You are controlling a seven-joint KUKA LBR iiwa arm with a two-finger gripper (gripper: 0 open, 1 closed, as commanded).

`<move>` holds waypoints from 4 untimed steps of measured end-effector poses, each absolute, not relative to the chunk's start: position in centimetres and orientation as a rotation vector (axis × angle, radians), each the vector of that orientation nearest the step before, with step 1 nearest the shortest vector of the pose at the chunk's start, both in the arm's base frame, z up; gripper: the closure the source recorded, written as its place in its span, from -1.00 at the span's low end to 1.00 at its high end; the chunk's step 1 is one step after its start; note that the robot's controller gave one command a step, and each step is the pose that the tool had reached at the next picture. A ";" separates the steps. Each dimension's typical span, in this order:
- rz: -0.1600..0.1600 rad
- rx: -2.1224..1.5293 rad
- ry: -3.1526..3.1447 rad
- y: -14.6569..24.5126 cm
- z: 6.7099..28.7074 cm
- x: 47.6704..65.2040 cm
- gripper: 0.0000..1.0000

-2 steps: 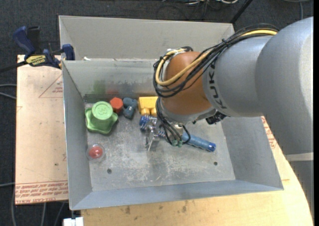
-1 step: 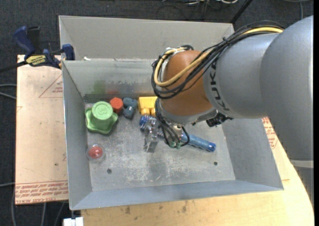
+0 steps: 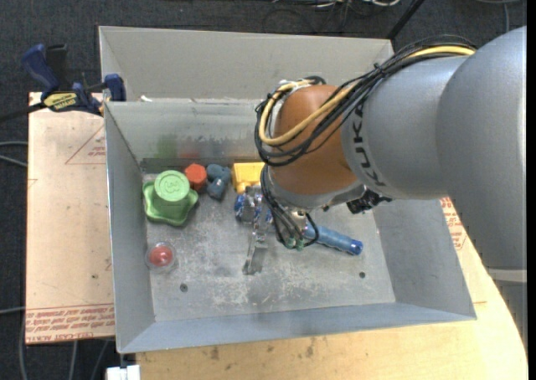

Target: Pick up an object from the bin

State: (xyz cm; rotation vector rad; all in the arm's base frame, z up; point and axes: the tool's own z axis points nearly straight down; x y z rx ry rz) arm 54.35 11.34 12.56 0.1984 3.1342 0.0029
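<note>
Grey bin [image 3: 209, 286] floor lies under the gripper [image 3: 251, 266], its fingers [image 3: 254, 253] narrow together and empty, a blue tool [image 3: 339, 243] near them.

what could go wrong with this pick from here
1. The tool hangs over a bare patch of the bin floor, so a grasp here would likely come up with nothing.
2. The blue handle-shaped thing lies partly under the gripper fingers; lowering the arm may pin or push it.
3. The yellow block sits close behind the wrist by the back wall and could get knocked.
</note>
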 end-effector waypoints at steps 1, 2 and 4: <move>0.002 0.330 3.118 8.6 10.4 61.7 -1.00; 0.002 0.060 3.135 5.1 7.2 63.1 -1.00; 0.004 0.078 3.130 5.9 20.8 64.0 1.00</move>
